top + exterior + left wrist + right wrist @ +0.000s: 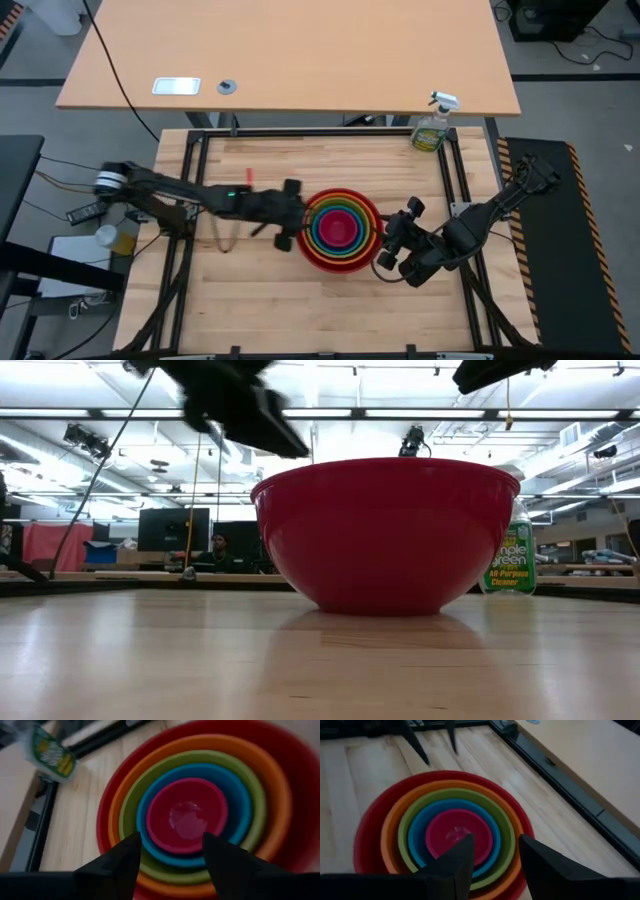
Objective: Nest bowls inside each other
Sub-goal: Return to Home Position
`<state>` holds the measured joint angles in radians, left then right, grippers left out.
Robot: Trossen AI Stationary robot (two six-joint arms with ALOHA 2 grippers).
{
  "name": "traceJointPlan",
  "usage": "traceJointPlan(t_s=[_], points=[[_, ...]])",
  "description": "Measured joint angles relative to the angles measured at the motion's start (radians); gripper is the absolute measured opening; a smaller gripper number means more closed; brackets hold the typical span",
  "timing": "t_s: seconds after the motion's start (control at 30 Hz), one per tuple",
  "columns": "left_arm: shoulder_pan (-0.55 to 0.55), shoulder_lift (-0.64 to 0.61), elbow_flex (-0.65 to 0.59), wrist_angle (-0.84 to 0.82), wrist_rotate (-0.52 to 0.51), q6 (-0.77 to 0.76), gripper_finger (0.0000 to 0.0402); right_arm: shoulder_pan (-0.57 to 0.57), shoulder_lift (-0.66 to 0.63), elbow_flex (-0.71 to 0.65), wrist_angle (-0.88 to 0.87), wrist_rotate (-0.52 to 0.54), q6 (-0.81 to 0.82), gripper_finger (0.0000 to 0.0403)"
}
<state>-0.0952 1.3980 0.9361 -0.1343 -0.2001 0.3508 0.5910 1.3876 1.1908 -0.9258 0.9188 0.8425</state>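
Five bowls sit nested on the wooden table: red [318,252] outermost, then orange, lime green and blue, with pink [340,229] innermost. The red bowl's base [380,605] rests on the tabletop. My left gripper [292,215] hovers open just off the stack's left rim, and the left wrist view shows its fingers [170,857] apart with nothing between them and the pink bowl [187,815] beyond. My right gripper [392,238] hangs open off the stack's right rim, its fingers [497,852] apart above the bowls [457,832], touching nothing.
A green spray bottle [432,125] stands at the table's far right corner, also in the low view [512,555]. A black frame rail [320,133] runs along the table's edges. A tan desk [290,55] lies beyond the far edge. Bare wood lies near the front edge.
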Motion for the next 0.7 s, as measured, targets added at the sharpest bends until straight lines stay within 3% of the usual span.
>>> traceJointPlan(t_s=[0.23, 0.4, 0.57, 0.7], points=[[-0.046, -0.337, -0.271, 0.127, -0.024, -0.132, 0.0185, -0.023, -0.034, -0.008, -0.075, 0.003, 0.021, 0.0159], [-0.074, -0.519, -0.370, 0.133, -0.037, -0.197, 0.0172, -0.061, -0.099, -0.117, 0.046, -0.027, 0.011, 0.0146], [-0.118, -0.642, -0.506, 0.244, -0.034, -0.262, 0.0165, -0.121, -0.156, -0.333, 0.388, -0.126, -0.111, 0.0136], [-0.138, -0.687, -0.607, 0.340, -0.032, -0.309, 0.0162, -0.168, -0.211, -0.519, 0.786, -0.247, -0.264, 0.0133]])
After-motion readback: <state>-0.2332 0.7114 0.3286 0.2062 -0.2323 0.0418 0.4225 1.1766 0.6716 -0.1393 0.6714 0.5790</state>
